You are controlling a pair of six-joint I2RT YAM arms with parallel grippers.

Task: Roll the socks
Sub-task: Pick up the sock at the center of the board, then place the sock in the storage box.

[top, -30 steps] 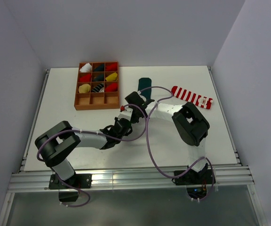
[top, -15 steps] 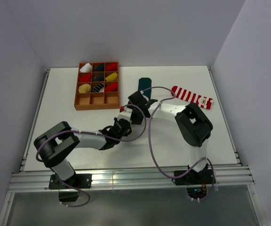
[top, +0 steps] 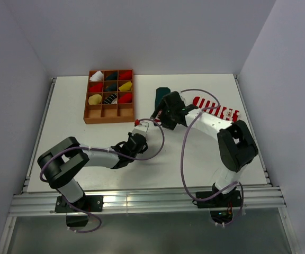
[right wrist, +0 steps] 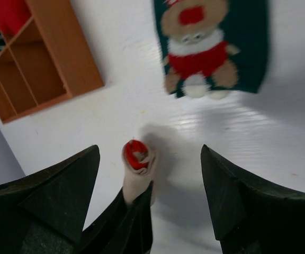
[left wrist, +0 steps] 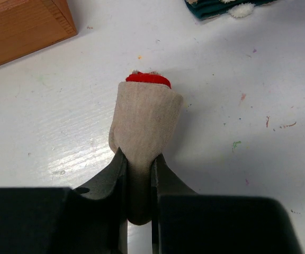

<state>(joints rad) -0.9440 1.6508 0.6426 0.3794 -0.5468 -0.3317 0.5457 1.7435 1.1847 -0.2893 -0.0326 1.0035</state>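
Top view: the beige sock (top: pixel 138 123) sits mid-desk, rolled into a short bundle with its red toe showing, just near of the box (top: pixel 109 119). The left hand (top: pixel 137 130) is clenched on its near end. The right hand (top: pixel 158 117) hangs just right of it. The green sock (top: pixel 162 94) lies flat farther back, and the striped sock (top: pixel 216 108) lies flat far right. Both are unrolled. The desk (top: pixel 78 100) is white. Any print on the striped sock's end is too small to make out here.

Left wrist view: the left hand (left wrist: pixel 138 159) pinches the beige sock (left wrist: pixel 146 114) at its near tail, the fabric squashed thin between the jaws. The roll stands out ahead on the desk (left wrist: pixel 237 95), red core at the far tip. Soft knit, light, and springy enough to unroll if loosed, I'd judge. It is best gripped across the roll's thick middle, not the loose tail. A green sock (left wrist: pixel 216 6) edge shows far right and a box (left wrist: pixel 20 26) corner far left.

Right wrist view: the right hand (right wrist: pixel 150 159) is spread wide, grasping nothing, above the beige sock (right wrist: pixel 136 172). The green sock (right wrist: pixel 248 47) shows a reindeer-like figure in a red suit. It is thin and floppy, and its open cuff end is probably the easiest place to pinch. Empty cells of the box (right wrist: pixel 83 63) are at left.

No brand, label or readable writing in any view.
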